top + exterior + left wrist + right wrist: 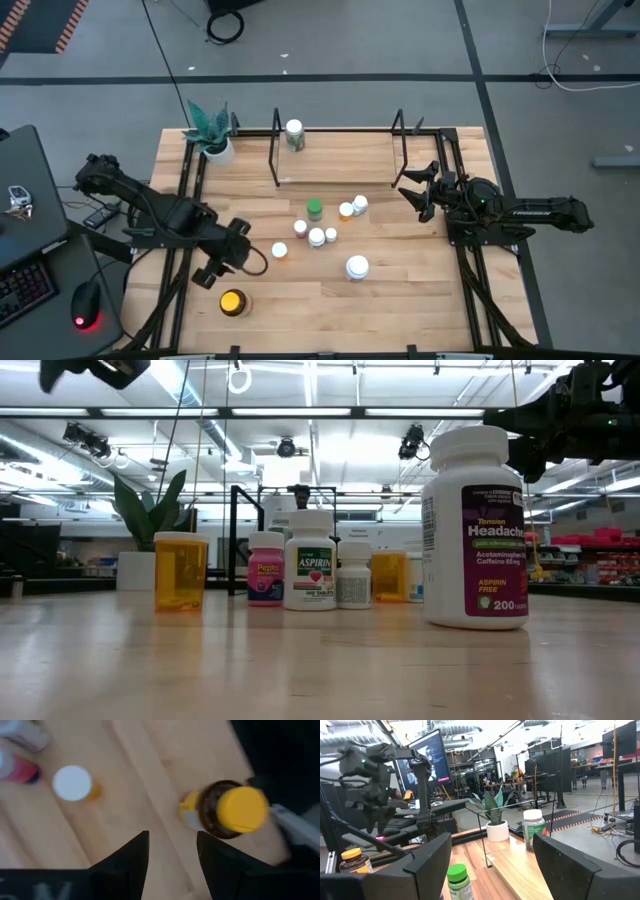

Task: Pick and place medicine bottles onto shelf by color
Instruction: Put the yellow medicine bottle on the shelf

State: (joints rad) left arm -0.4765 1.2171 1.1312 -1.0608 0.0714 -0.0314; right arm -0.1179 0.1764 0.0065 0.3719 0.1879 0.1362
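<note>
The shelf (pixel 335 182) stands at the table's far middle, with one white-capped bottle (pixel 294 133) standing on its left end. Several small bottles stand on the table in front of it, among them a green-capped one (pixel 314 209), a pink one (pixel 299 228), a large white one (pixel 357 267) and an orange one with a white cap (pixel 280 251). The amber bottle with the yellow lid (pixel 232 302) stands near left. My left gripper (pixel 208 274) hangs open and empty above the table just beside it, and the bottle shows ahead of the fingers (pixel 232 810). My right gripper (pixel 412 190) is open and empty at the shelf's right end.
A white pot with a green plant (pixel 212 140) stands at the far left corner. Black rails (pixel 190 190) run along both table sides. The shelf's thin black end frames (pixel 275 150) stand upright. In the low view the large white bottle (pixel 475 525) stands nearest the front edge.
</note>
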